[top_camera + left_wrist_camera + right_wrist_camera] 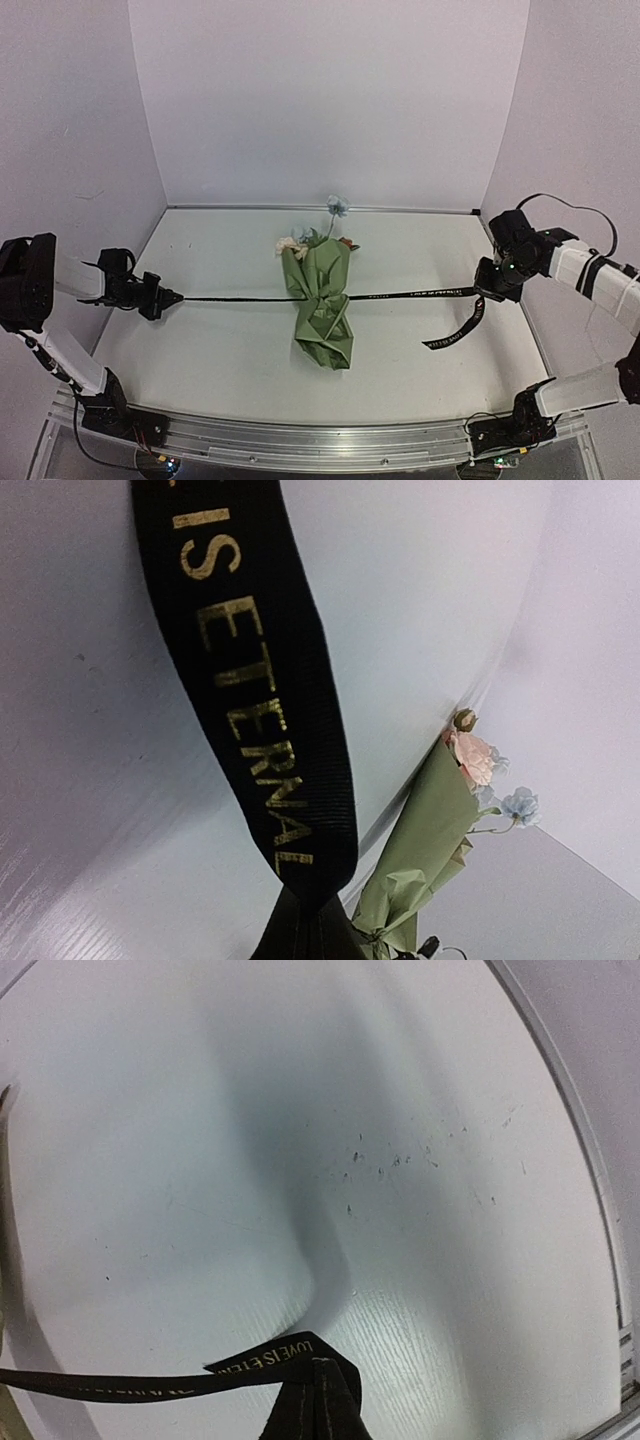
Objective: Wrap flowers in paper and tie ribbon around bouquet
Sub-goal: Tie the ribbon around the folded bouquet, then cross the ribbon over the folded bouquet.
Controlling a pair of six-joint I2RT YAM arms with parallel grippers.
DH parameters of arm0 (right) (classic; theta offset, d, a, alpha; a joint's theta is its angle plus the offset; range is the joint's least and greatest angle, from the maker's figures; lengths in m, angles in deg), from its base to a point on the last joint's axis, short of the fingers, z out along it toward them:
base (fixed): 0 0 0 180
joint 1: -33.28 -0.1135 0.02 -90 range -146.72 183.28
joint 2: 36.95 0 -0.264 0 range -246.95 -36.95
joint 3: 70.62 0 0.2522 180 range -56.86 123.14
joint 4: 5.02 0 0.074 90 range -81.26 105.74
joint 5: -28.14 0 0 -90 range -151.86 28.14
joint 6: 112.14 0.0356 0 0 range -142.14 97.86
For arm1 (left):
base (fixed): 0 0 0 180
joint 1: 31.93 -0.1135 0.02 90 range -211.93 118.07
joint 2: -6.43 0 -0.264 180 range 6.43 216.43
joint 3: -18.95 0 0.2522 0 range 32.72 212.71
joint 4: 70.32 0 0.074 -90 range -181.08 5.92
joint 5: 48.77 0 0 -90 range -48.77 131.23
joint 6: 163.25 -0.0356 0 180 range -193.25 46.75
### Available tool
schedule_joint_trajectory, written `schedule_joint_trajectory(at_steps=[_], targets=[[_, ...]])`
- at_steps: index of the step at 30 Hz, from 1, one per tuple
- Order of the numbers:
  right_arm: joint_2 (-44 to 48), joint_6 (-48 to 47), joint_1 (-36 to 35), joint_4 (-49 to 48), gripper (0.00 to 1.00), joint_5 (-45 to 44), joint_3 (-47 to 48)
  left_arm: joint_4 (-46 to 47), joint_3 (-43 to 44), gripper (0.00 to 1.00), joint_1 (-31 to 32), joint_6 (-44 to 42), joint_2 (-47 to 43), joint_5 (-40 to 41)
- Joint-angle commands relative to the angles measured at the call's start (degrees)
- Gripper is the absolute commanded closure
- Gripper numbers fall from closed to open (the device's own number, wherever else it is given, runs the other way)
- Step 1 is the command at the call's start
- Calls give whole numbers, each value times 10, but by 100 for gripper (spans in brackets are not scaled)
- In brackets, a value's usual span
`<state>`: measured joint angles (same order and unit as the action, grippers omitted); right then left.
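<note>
The bouquet (320, 305) lies mid-table, its olive-green paper (327, 265) pinched at the waist, with the flowers (297, 243) poking out at the far end. The black ribbon (240, 298) runs taut across that waist from side to side. My left gripper (175, 297) is shut on the ribbon's left end and my right gripper (483, 293) on its right part, with a loose tail (458, 332) hanging past it. The left wrist view shows the lettered ribbon (260, 700) rising from the shut gripper (310, 930), with the bouquet (425, 840) beyond. In the right wrist view the ribbon (150, 1382) leaves the shut gripper (318, 1400) leftward.
White walls (330, 100) close the table in at the back and both sides. A metal rail (300, 440) runs along the near edge by the arm bases. The right arm's cable (575, 212) loops above its wrist.
</note>
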<state>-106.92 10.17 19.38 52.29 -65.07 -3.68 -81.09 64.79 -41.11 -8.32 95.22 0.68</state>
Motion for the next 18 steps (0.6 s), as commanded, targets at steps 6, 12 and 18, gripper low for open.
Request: schedule_joint_trajectory(at_steps=[6,12,18], targets=[[-90,-129,-74,153,100,-407,73,11,49,100,-54,-17,4,148],[-164,-143,-59,153,100,-413,74,7,37,100,-54,-20,8,155],[-133,-80,34,125,100,-289,11,5,21,100,-68,-14,26,152]])
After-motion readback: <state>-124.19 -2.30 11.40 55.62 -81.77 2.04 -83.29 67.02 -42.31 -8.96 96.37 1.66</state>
